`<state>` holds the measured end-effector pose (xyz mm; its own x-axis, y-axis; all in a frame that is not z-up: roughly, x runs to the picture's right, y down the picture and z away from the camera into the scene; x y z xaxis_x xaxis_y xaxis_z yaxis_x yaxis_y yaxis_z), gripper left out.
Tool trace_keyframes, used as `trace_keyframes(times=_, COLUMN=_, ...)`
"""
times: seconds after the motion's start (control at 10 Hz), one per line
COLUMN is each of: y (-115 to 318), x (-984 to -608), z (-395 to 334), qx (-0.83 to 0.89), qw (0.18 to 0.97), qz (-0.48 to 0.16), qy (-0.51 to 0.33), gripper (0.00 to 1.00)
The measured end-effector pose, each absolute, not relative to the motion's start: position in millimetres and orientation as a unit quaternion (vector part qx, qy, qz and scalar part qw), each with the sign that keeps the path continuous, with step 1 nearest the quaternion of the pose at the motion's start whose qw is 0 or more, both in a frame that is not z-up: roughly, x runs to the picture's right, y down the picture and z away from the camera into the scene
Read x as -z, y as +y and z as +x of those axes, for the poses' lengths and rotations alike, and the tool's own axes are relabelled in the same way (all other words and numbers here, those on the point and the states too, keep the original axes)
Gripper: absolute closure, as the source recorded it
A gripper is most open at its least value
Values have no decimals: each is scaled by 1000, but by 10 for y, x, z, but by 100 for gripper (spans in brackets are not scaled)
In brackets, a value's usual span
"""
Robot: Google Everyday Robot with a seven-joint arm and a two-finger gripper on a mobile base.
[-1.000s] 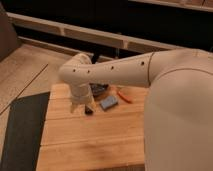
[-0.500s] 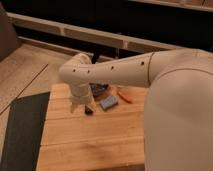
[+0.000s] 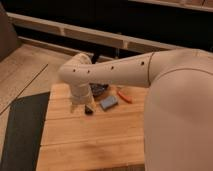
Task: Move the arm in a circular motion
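The cream-white arm (image 3: 125, 72) reaches from the right across the wooden table (image 3: 90, 137) and bends down at a bulbous joint (image 3: 75, 75) over the table's far left part. The gripper (image 3: 89, 109) shows as the pale end below that joint, well above the table top. A small dark object sits close to the left of a blue-grey flat object (image 3: 108, 103).
An orange thin object (image 3: 124, 96) lies on the table right of the blue-grey one. A dark object (image 3: 99, 89) sits behind the arm. A dark mat (image 3: 22, 130) lies left of the table. A pale shelf rail (image 3: 100, 37) runs along the back.
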<state>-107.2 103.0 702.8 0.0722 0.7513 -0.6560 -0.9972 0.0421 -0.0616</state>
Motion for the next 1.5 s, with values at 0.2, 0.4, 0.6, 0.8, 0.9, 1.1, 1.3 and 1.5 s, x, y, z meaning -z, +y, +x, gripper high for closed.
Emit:
trace_keyframes(times=0.2, y=1030, x=-7028, z=-1072, qx=-640, qw=683, qz=-264, qy=233, gripper=35)
trace_keyframes(times=0.4, y=1030, x=-7028, z=-1072, qx=-640, qw=683, qz=-264, qy=233, gripper=35)
trace_keyframes(times=0.6, y=1030, x=-7028, z=-1072, qx=-640, qw=683, qz=-264, qy=233, gripper=35)
trace_keyframes(times=0.8, y=1023, x=-7025, z=-1069, qx=-640, qw=684, qz=-263, qy=232, gripper=35)
trace_keyframes(times=0.9, y=970, x=-7039, z=-1073, qx=-642, qw=685, qz=-257, qy=228, gripper=35)
trace_keyframes(times=1.1, y=615, x=-7136, z=-1057, qx=-661, qw=686, qz=-230, qy=199, gripper=35)
trace_keyframes(times=1.3, y=30, x=-7199, z=-1007, qx=-651, qw=718, qz=-192, qy=152, gripper=35)
trace_keyframes(times=1.5, y=-378, x=-7200, z=-857, qx=-635, qw=743, qz=-161, qy=134, gripper=35)
